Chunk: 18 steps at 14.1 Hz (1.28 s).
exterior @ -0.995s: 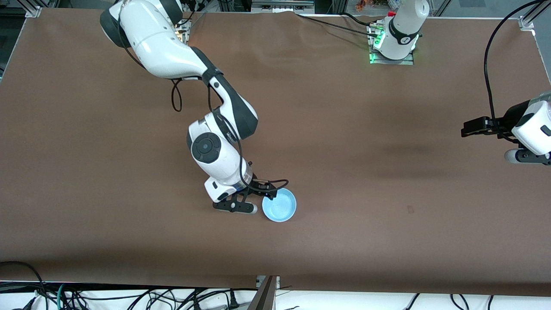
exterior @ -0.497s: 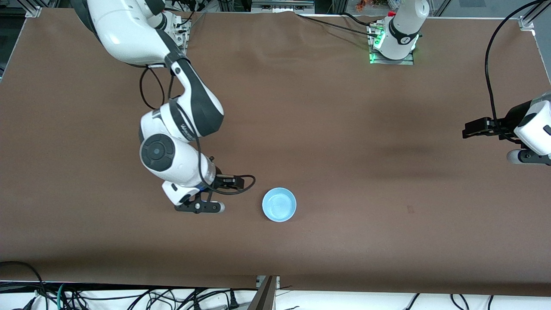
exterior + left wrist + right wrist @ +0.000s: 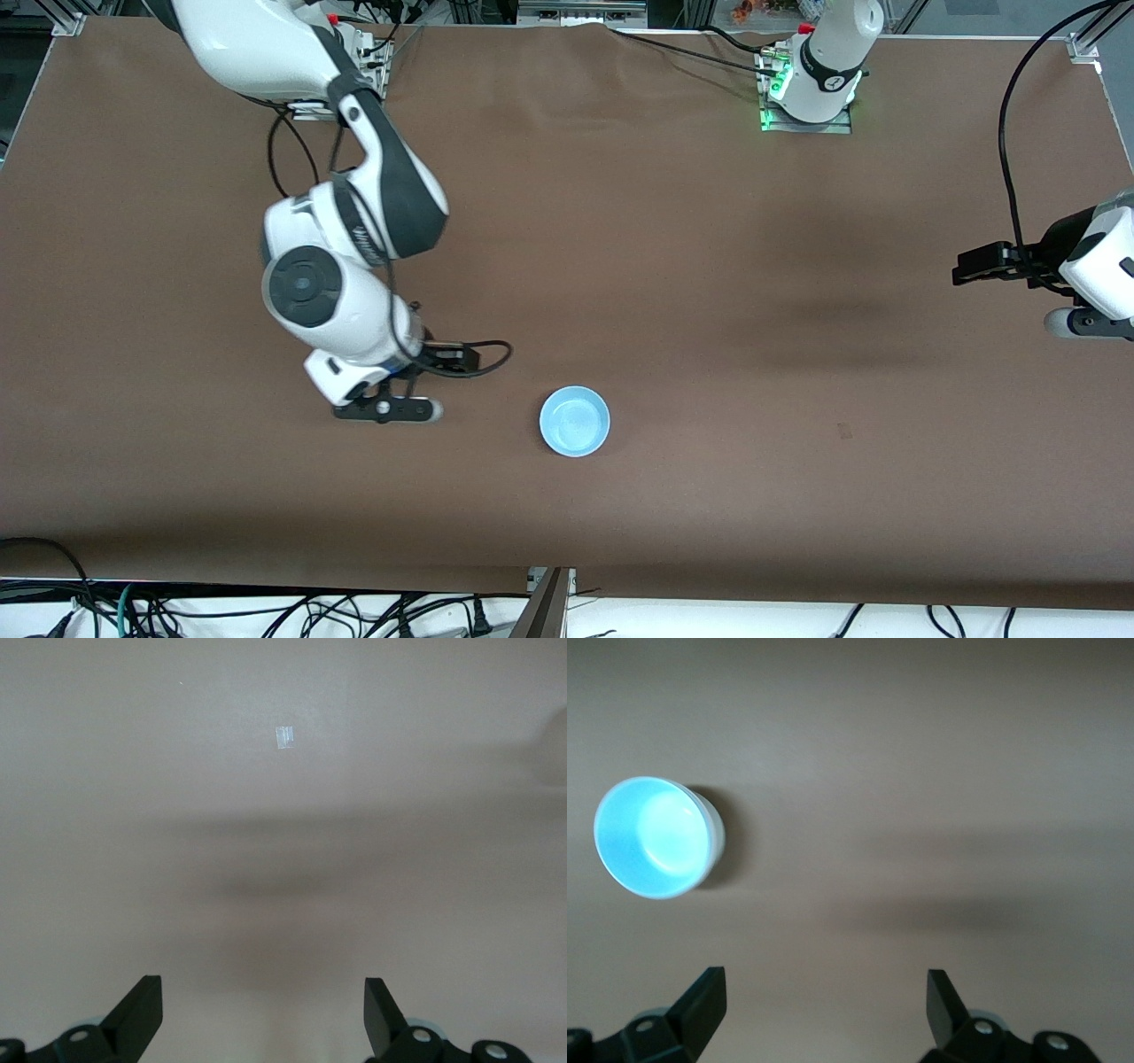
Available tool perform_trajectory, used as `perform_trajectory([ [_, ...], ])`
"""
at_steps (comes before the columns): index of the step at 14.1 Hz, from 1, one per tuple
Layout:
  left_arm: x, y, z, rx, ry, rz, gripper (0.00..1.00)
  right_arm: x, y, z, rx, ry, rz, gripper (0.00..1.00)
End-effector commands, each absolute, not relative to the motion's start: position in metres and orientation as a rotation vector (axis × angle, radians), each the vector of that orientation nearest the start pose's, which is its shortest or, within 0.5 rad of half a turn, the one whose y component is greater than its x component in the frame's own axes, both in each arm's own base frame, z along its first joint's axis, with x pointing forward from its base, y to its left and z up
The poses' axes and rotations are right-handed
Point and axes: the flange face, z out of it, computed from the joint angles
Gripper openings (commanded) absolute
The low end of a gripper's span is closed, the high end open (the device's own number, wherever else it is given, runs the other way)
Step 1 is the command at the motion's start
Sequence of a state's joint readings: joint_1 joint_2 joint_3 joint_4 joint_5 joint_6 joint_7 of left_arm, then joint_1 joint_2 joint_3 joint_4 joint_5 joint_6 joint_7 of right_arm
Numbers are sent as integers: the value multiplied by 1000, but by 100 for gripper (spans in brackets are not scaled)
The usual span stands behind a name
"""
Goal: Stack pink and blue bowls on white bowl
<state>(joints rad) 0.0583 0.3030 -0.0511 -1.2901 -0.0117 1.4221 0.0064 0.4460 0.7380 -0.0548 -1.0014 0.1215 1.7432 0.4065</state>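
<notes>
Blue bowl (image 3: 575, 421) — upright on the table (image 3: 709, 266), toward the front camera; only 1 bowl shows, so whether pink and white sit nested beneath cannot be told.
Right gripper (image 3: 387, 411) — fingers spread wide, empty, over bare table beside the bowl.
Left gripper (image 3: 263, 1019) — spread, empty, waiting at its table end.

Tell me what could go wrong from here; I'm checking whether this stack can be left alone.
Only the blue bowl shows on top; whether pink and white bowls sit under it cannot be confirmed, so the stack may be incomplete.

The right tool, open and empty, hangs well above the table beside the bowl, toward the right arm's end; a sweep back down might knock it.

The left tool, open, waits at the left arm's end and poses little risk.
</notes>
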Motion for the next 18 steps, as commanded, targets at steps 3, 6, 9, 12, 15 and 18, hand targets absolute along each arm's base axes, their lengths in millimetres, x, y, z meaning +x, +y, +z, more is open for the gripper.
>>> perform_trajectory([
  [3,631,9,568,-3152,27,253,100,636,230,528,-3093,-110,176,100],
  [6,631,8,569,-3153,29,251,100,607,188,560,-3083,-140,183,100],
  [9,631,8,569,-3152,25,251,100,576,145,564,-3111,-174,181,100],
  [12,631,8,569,-3152,8,251,100,563,97,570,-3122,-279,159,100],
  [15,631,9,569,-3152,-14,251,100,556,91,578,-3121,-229,146,100],
  [18,631,10,569,-3154,-14,251,100,547,86,589,-3119,-239,160,100],
])
